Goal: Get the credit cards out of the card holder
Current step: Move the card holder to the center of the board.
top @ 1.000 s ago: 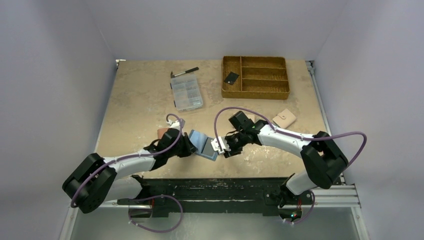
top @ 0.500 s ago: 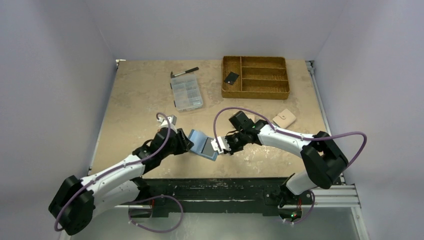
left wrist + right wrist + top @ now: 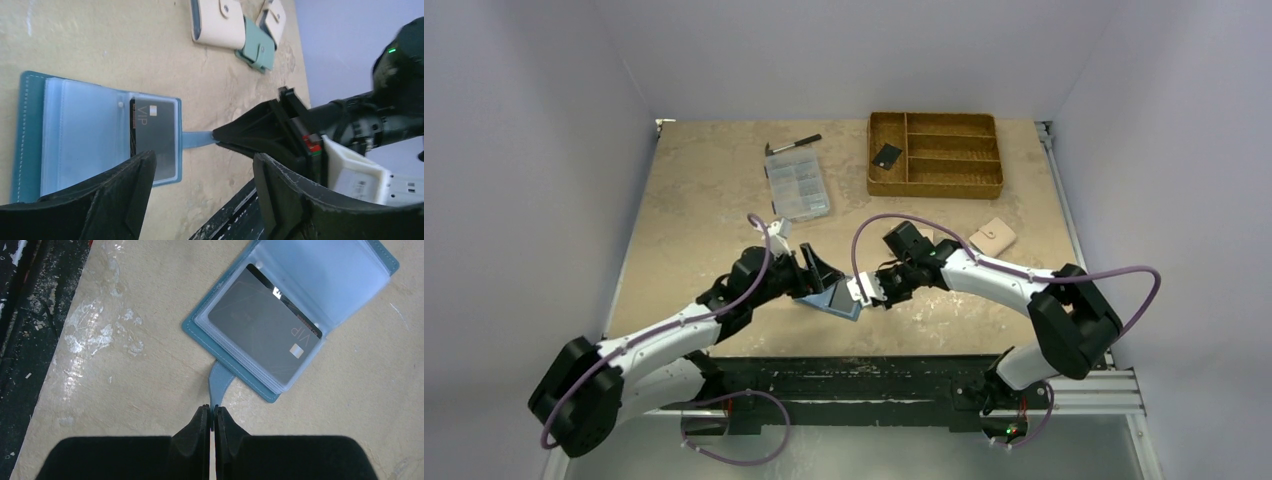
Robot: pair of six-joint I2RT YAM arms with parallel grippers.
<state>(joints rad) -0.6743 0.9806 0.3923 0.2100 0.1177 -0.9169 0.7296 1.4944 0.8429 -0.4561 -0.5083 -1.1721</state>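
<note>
The card holder lies open on the table, teal blue outside with pale clear sleeves inside. A greyish credit card marked VIP sits in the top sleeve. My right gripper is shut on the holder's snap tab, at table level just right of the holder. Just above the holder's left half hovers my left gripper, open, with nothing between its fingers. A black credit card lies in the wicker tray.
A clear compartment box and a black-handled hammer lie at the back. A beige wallet sits behind my right arm. Two beige wallets and a teal one lie beyond the holder. The table's black front edge is close.
My left gripper has opened, let go of the card holder and risen over it. The right gripper has closed on the snap tab. The holder lies flatter.
</note>
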